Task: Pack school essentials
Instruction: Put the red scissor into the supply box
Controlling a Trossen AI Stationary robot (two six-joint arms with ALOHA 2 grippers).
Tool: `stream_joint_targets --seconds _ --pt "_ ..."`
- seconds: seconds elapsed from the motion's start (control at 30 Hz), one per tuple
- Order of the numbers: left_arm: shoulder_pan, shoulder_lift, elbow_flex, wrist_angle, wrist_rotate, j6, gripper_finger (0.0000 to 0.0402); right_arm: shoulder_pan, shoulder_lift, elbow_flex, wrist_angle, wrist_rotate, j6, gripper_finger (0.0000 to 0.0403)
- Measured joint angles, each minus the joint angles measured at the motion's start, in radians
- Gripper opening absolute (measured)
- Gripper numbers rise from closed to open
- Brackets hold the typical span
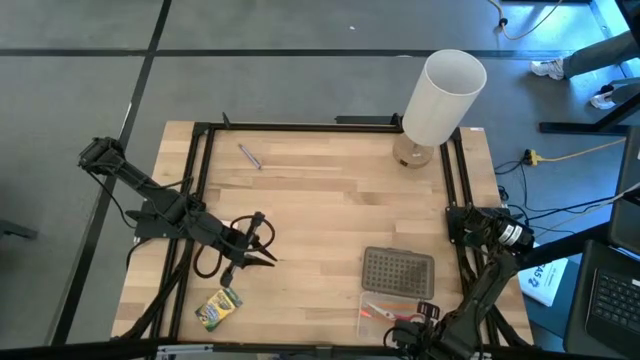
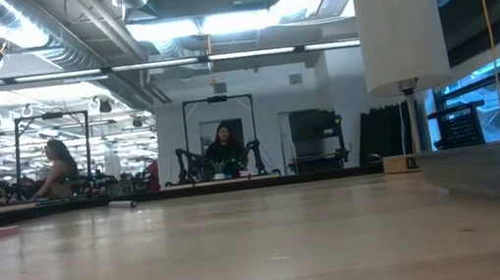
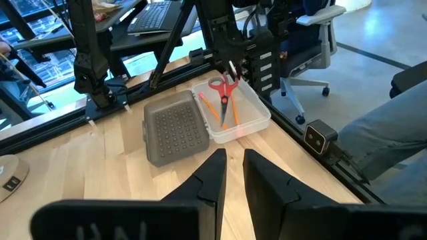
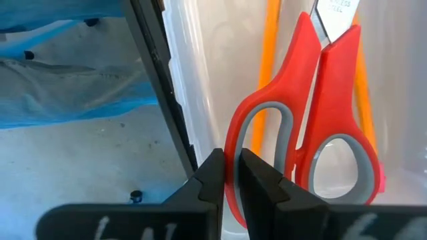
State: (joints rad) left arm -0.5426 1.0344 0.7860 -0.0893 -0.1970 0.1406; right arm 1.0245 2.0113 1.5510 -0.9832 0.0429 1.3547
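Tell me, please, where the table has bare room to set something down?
Bare: the middle, between the pen, the lamp and the grey lid. Crowded: the front right, around the clear box and right gripper; the left gripper sits above the crayon box.

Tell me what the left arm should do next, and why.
Probably reach down for the crayon box. It lies on the table outside the clear box, which already holds the scissors and orange pencils. The left gripper is slightly open, empty and closest; the right gripper sits over the clear box.
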Motion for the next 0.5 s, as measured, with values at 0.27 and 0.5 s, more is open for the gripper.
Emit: stream_joint_targets --seconds 0.27,0.5 --pt "0.000 0.000 0.000 0.000 0.000 0.000 0.0047 0.000 0.000 -0.051 0.082 -0.021 -0.001 0.0037" --pt "0.000 0.000 0.000 0.001 0.000 0.001 0.0047 -0.001 0.001 -0.074 0.082 -0.038 -0.001 0.0037"
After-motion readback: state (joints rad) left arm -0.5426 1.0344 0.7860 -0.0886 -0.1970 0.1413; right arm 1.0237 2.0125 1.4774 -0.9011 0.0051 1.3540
